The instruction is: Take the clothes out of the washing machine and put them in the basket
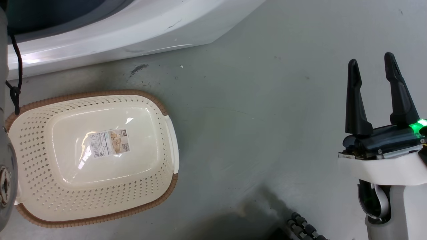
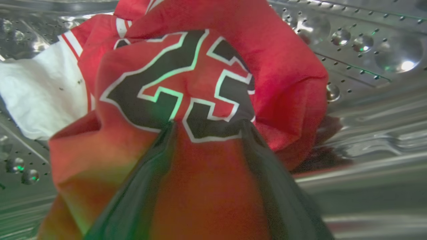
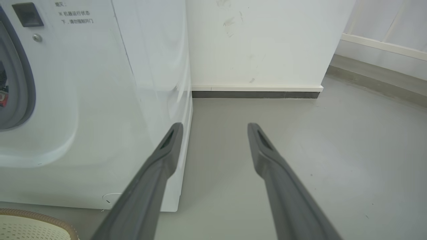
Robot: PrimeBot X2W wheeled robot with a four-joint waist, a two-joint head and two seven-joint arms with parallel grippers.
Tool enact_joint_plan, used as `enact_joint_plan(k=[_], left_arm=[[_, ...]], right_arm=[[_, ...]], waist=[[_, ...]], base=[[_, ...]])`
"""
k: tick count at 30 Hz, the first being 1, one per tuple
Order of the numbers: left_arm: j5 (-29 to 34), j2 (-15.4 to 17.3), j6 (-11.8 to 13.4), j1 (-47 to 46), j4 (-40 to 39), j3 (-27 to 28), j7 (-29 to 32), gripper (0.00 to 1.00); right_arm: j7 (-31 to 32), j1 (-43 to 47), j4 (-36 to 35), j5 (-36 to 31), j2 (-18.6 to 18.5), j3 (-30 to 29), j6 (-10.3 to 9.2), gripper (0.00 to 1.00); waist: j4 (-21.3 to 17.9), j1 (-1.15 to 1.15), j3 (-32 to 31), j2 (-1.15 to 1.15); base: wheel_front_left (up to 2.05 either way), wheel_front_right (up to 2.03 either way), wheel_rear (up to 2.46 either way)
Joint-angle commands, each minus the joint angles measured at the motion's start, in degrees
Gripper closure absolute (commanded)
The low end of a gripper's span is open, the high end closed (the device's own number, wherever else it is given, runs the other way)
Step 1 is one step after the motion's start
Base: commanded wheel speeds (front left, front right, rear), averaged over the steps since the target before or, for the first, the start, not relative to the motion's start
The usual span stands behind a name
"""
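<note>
**Status:** early stage, 0 garments deposited.

**Basket:** Basket [image 1: 146, 110] stands upright on floor [image 1: 267, 116], just in front of washing machine [image 1: 110, 30]. Interior bare except a printed label [image 1: 109, 143] on its bottom.

**L arm:** L gripper [image 2: 208, 125] is inside steel drum [image 2: 367, 110]. Its fingers [image 2: 153, 173] are open, just starting to close, either side of a bunched fold of the red jersey [image 2: 186, 76], "23" lettering facing the wrist cam. Judged not yet a pinch, as cloth lies between the 2 spread fingers. Jersey not yet clear of drum.

**Other items:** Beside the jersey and touching it, the white cloth [image 2: 40, 93] w/ red trim lies against drum wall. More red fabric sits behind the jersey; can't tell if it's a separate garment.

**R arm:** R gripper [image 1: 371, 63] idle, jaws spread, holding nothing, over bare floor well apart from basket.

**Done:** nothing yet.

**Outstanding:** grasp jersey, withdraw from drum, drop in basket, then repeat for white cloth & any other piece. Est. well under half complete.
</note>
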Motion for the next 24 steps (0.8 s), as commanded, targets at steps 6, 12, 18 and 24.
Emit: enact_joint_plan(k=[6,12,18,24], left_arm=[[-1.9,-0.4,0.0,2.4,1.1,-0.4,-1.6,1.0],[-3.6,-0.4,0.0,4.0,0.6,-0.6,-7.5,1.0],[-6.3,-1.8,0.0,9.9,0.3,-1.7,-16.5,1.0],[-9.4,-3.1,0.0,17.7,-0.9,-4.6,-25.5,1.0]], right_arm=[[-0.1,0.0,-0.3,-0.3,0.1,0.7,-0.04,0.0],[-0.1,0.8,0.3,-1.2,0.1,0.1,-0.04,0.0],[-0.1,2.1,0.9,-2.5,0.1,0.1,-0.04,0.0],[-0.1,4.7,1.7,-4.3,0.1,0.4,-0.04,0.0]], waist=[[0.4,-0.01,-1.0,0.0],[1.3,-0.01,-3.5,0.0],[2.8,-0.01,-8.8,0.0],[5.0,-0.01,-14.8,0.0]], base=[[0.0,0.0,0.0],[0.0,0.0,0.0],[0.0,0.0,0.0],[0.0,0.0,0.0]])
